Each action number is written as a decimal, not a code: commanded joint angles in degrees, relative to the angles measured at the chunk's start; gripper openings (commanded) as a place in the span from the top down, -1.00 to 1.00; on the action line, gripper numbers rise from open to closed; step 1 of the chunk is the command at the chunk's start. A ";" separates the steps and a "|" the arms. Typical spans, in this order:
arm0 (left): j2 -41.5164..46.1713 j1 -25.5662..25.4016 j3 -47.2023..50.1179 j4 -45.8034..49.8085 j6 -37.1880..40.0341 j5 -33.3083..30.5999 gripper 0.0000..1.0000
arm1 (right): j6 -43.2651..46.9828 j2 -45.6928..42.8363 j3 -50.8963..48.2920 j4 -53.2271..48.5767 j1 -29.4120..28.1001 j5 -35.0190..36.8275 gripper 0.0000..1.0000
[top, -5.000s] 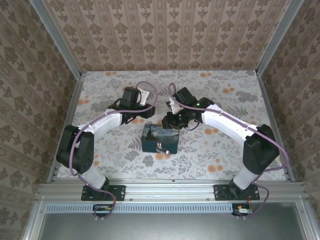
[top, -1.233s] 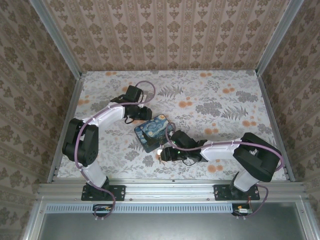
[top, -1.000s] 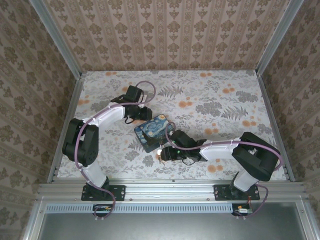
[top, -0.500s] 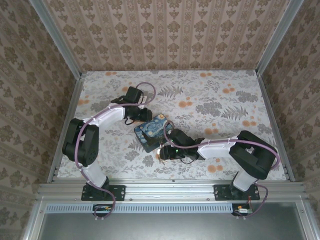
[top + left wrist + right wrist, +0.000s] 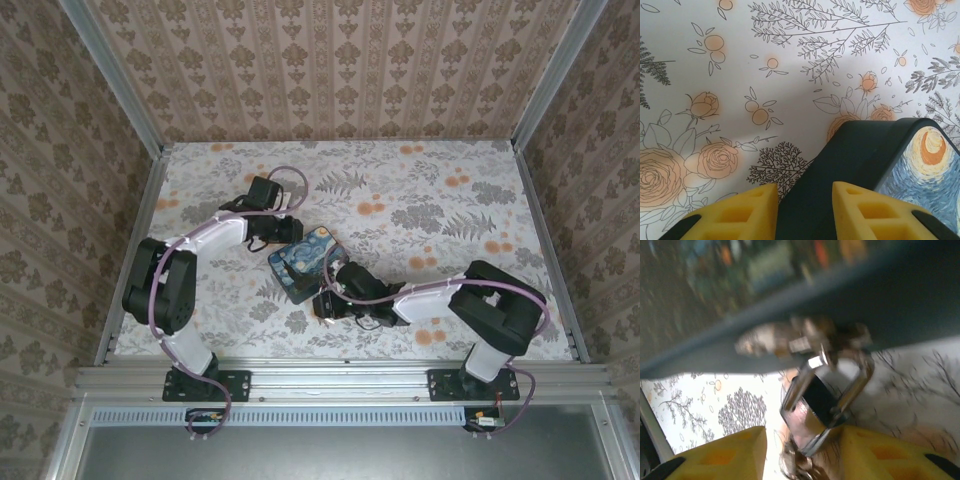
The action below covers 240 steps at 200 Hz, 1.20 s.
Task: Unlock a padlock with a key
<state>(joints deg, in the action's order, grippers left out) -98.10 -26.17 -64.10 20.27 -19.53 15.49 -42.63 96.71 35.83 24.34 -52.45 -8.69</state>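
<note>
Blue box (image 5: 865,160) is clamped at its corner by the left gripper (image 5: 804,192), while the padlock (image 5: 812,405), hung locked on the hasp (image 5: 805,342), is straddled by the unclosed right gripper (image 5: 804,432); unlocking judged not yet begun.

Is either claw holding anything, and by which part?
Left gripper pinches the blue box by its dark edge; right gripper straddles the padlock body, gap showing, not clamped.

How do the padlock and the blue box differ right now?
The padlock is tiny, shiny metal; the blue box is far larger, dark with a swirly painted lid. The box rests lid-up on the table; the padlock hangs from its clasp. Both sit between yellow fingers.
</note>
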 commanded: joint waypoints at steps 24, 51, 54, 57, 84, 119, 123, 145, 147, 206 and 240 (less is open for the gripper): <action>0.81 -0.38 3.11 7.22 -0.23 -0.63 0.31 | 2.40 2.87 -2.06 17.48 0.15 2.18 0.33; 1.06 -0.24 3.45 7.31 -0.63 -1.12 0.31 | 1.94 1.44 -4.30 17.90 0.85 2.80 0.34; 1.07 -0.24 3.40 7.17 -0.73 -1.08 0.31 | 2.02 0.90 -4.62 17.88 0.90 3.06 0.35; 1.05 -0.22 3.41 7.15 -0.81 -1.07 0.32 | 2.15 0.30 -4.92 17.75 0.96 3.28 0.36; 1.08 -0.22 3.44 6.38 -1.89 -1.42 0.32 | 3.25 -3.17 -5.85 15.79 1.07 2.83 0.42; 0.62 -0.27 2.98 5.97 -2.72 -1.42 0.34 | 1.68 -2.84 -6.63 15.92 1.03 1.75 0.20; 0.68 -0.21 2.95 6.00 -2.78 -1.50 0.34 | 1.25 -2.71 -6.84 15.99 0.95 1.74 0.19; 1.28 -0.24 2.88 6.10 -2.94 -1.95 0.34 | -1.05 -1.34 -7.38 15.80 0.24 1.29 0.14; 1.32 -0.27 2.91 6.14 -2.96 -1.95 0.34 | -1.23 -1.19 -7.32 15.67 0.15 1.26 0.13; 1.10 1.49 2.33 6.01 -3.62 -1.78 0.35 | -3.68 2.13 -4.85 11.63 -1.21 -0.20 0.10; 0.81 1.55 1.65 5.52 -4.38 -1.35 0.36 | -3.66 5.95 -1.86 11.17 -1.43 -1.48 0.19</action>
<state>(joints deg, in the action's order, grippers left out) -97.01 -24.69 -62.50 22.98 -22.83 14.55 -45.25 98.78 31.59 37.95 -53.01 -7.92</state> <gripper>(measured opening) 0.323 0.438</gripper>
